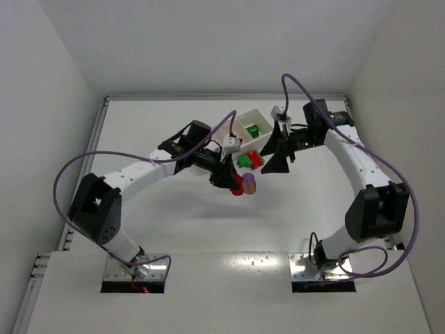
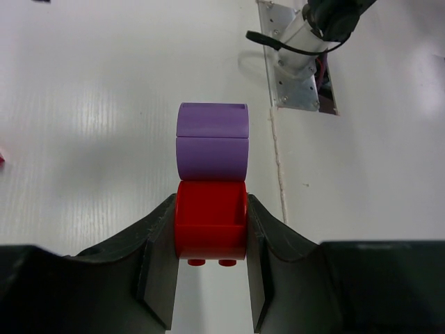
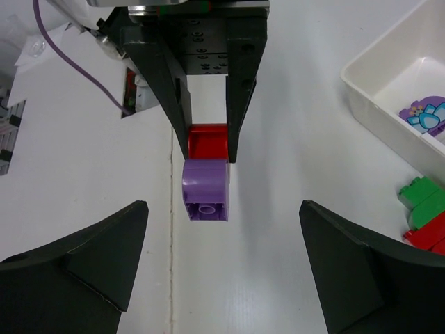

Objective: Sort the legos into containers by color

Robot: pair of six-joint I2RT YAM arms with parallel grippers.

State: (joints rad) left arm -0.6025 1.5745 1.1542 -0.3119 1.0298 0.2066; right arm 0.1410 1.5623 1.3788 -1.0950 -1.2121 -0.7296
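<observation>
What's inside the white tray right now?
A green brick and a purple flower-printed piece show in the tray; the left arm covers the rest from above.

A white table (image 1: 174,223), crossed by a thin seam (image 3: 172,278), stands between white walls (image 1: 208,42), with two metal plates (image 1: 135,273) at its near edge and a purple flower-printed piece in a white tray farther back.

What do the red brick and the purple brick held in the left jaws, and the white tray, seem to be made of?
The red brick: likely hard moulded plastic, smooth, slightly glossy; even colour, small round studs. The purple brick: apparently the same plastic, satin sheen; a moulded round tube shows underneath. The tray: probably thin white plastic, smooth, with a rounded rim.
</observation>
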